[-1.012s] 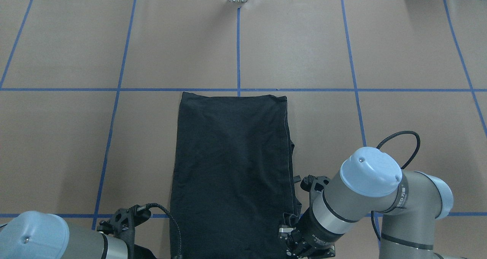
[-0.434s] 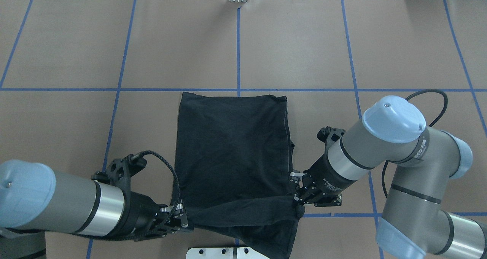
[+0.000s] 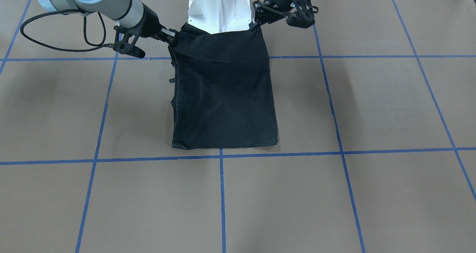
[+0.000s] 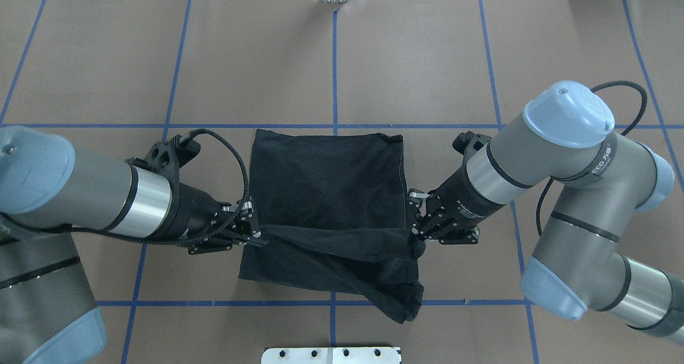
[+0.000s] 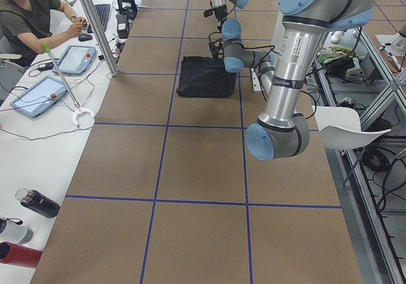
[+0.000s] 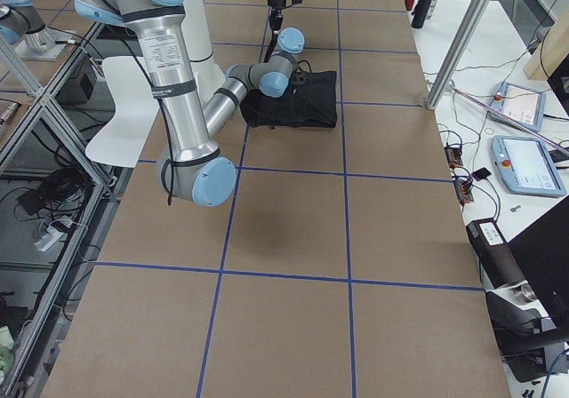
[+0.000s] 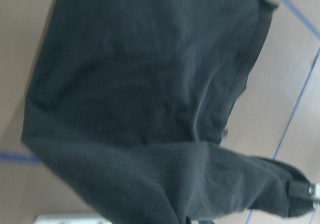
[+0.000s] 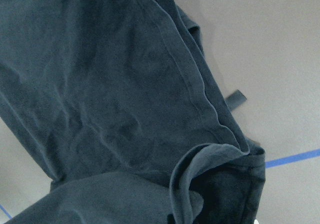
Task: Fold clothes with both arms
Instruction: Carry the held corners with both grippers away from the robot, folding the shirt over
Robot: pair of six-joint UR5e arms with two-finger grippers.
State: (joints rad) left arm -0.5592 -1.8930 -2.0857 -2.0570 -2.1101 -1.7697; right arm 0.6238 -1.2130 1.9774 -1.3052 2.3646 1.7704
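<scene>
The black T-shirt (image 4: 326, 177) lies as a long folded rectangle in the table's middle, plain side up; no logo shows. It also shows in the front view (image 3: 223, 97). My left gripper (image 4: 255, 233) is shut on its near left corner, and my right gripper (image 4: 414, 232) is shut on its near right corner. The near hem (image 4: 336, 237) is lifted and stretched between them over the shirt's near half; slack cloth hangs down at the right. In the front view the left gripper (image 3: 256, 22) and right gripper (image 3: 171, 35) hold the same edge. Both wrist views show black cloth (image 7: 150, 99) (image 8: 110, 84) and parts of the taped table.
The brown table (image 4: 561, 59) has a blue tape grid (image 4: 335, 70). The white pedestal base (image 4: 331, 355) is at the near edge behind the shirt. In the exterior left view an operator (image 5: 28, 18) sits by tablets, and bottles (image 5: 38, 203) lie beside the table.
Both grippers took hold of the shirt's near corners at the table's near edge. They lifted them and carried the hem away from the robot, over the shirt.
</scene>
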